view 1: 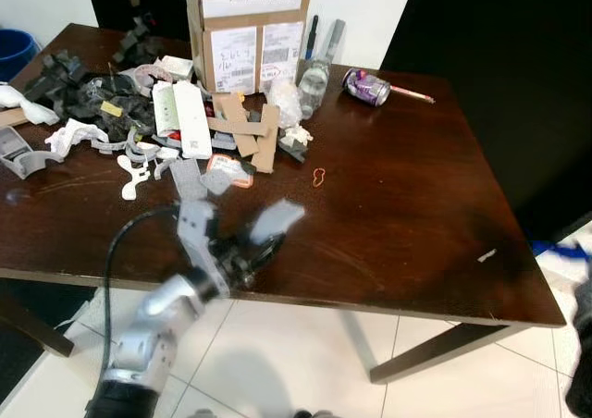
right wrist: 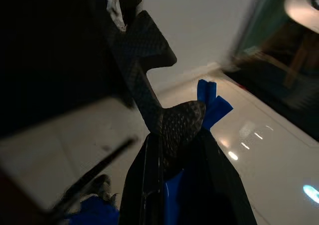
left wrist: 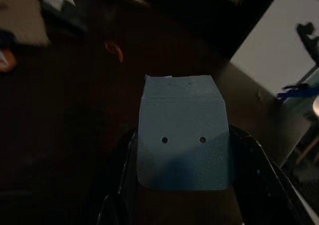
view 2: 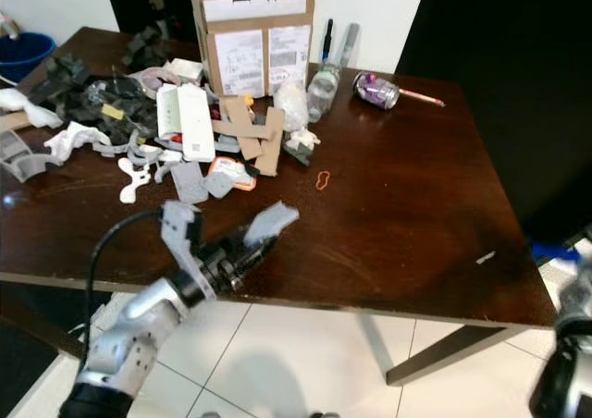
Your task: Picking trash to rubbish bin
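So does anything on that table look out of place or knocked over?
Yes. A purple can lies on its side near the table's far edge, and loose scraps sprawl beside the cardboard box. The left gripper holds a grey flat piece.

We see printed shipping labels on the cardboard box (view 1: pixel 246 31) on the table, their text too small to read.

The head views were evenly lit, with soft glare on the dark worktop (view 1: pixel 398 205). The left arm (view 1: pixel 153 330) was motion-blurred. Both wrist views were dim and smeared at the edges.
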Controlling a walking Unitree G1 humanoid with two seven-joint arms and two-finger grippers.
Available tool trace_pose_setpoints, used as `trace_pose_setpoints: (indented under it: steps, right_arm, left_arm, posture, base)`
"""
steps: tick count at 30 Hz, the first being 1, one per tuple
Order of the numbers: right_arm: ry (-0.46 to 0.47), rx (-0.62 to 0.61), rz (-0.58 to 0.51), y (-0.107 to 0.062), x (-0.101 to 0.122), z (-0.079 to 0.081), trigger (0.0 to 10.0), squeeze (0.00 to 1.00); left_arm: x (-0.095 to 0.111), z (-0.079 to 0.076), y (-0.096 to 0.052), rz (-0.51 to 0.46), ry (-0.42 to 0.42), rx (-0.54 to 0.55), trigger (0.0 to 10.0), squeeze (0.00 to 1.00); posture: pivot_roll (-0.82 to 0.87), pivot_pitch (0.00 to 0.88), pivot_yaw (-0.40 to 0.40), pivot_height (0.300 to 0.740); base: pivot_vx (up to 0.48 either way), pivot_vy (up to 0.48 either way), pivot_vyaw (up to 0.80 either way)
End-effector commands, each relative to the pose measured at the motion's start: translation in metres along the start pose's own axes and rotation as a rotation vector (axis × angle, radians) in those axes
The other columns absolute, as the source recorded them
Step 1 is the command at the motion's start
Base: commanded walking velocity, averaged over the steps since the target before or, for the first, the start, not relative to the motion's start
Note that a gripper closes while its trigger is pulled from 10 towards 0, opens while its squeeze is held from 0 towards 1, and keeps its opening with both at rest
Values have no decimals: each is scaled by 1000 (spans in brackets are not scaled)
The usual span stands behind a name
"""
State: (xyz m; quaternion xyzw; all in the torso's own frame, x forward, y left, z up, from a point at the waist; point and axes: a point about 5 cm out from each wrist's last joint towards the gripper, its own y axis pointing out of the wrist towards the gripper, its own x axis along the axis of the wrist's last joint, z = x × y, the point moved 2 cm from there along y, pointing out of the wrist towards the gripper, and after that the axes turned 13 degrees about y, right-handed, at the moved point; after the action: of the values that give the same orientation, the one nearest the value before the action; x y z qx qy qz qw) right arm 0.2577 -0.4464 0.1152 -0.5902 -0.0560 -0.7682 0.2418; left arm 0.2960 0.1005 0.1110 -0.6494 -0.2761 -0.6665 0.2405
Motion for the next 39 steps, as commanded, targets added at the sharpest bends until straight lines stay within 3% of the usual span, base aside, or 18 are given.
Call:
trace_pose_setpoints:
  steps: [1, 2, 3, 4, 5, 8, 14, 20, 21, 22, 29, 33, 37, 39]
  right_arm:
    - [-34, -88, 71, -1, -17, -26, 10000, 0]
    - [-60, -127, 111, -5, -29, -41, 10000, 0]
    - [-60, -127, 111, -5, -29, -41, 10000, 0]
    - [-98, -154, 149, -9, -43, -53, 10000, 0]
    - [-98, -154, 149, -9, -43, -53, 10000, 0]
    - [-126, -209, 230, -21, -70, -74, 10000, 0]
    - [-193, -263, 366, -47, -114, -102, 10000, 0]
    - [-222, -249, 412, -55, -126, -106, 10000, 0]
    - [-261, -218, 462, -65, -140, -105, 10000, 0]
    - [-276, -204, 481, -69, -146, -105, 10000, 0]
    - [-331, -162, 542, -83, -164, -104, 10000, 0]
    - [-416, -85, 616, -99, -183, -101, 10000, 0]
    - [-444, -55, 637, -104, -189, -99, 10000, 0]
    - [-489, 5, 681, -115, -201, -94, 10000, 0]
  left_arm:
    - [-21, -3, -7, 90, 10, 9, 10000, 0]
    - [-29, -5, -10, 124, 17, 11, 10000, 0]
    - [-29, -5, -10, 124, 17, 11, 10000, 0]
    - [-35, -7, -13, 143, 20, 10, 10000, 0]
    - [-35, -7, -13, 143, 20, 10, 10000, 0]
    - [-39, -12, -15, 153, 19, 2, 10000, 0]
    - [-22, -19, -6, 76, 38, -43, 10000, 0]
    - [-7, -21, 0, 9, 48, -70, 10000, 0]
    - [16, -25, 6, -82, 67, -107, 10000, 0]
    - [26, -26, 8, -119, 73, -123, 10000, 0]
    - [52, -34, 13, -202, 94, -186, 10000, 0]
    - [45, -41, 17, -154, 129, -238, 10000, 0]
    - [35, -43, 18, -116, 136, -243, 10000, 0]
    - [15, -46, 18, -34, 142, -245, 10000, 0]
  posture:
    - [147, 112, -101, 740]
    - [144, 119, -105, 740]
    - [144, 119, -105, 740]
    - [145, 121, -105, 740]
    - [145, 121, -105, 740]
    - [145, 126, -101, 740]
    - [140, 126, -97, 740]
    - [134, 123, -96, 740]
    - [131, 121, -93, 740]
    - [131, 121, -93, 740]
    - [124, 114, -92, 740]
    - [124, 110, -92, 740]
    - [123, 110, -92, 740]
    - [127, 108, -89, 740]
  base:
    - [0, 0, 0]
    - [0, 0, -800]
    - [0, 0, -800]
    - [0, 0, -800]
    - [0, 0, -800]
    - [0, 0, -800]
    - [0, 0, -800]
    - [0, 0, -800]
    - [0, 0, -800]
    - [0, 0, -800]
    - [0, 0, -800]
    - [0, 0, -800]
    - [0, 0, -800]
    - [0, 0, -800]
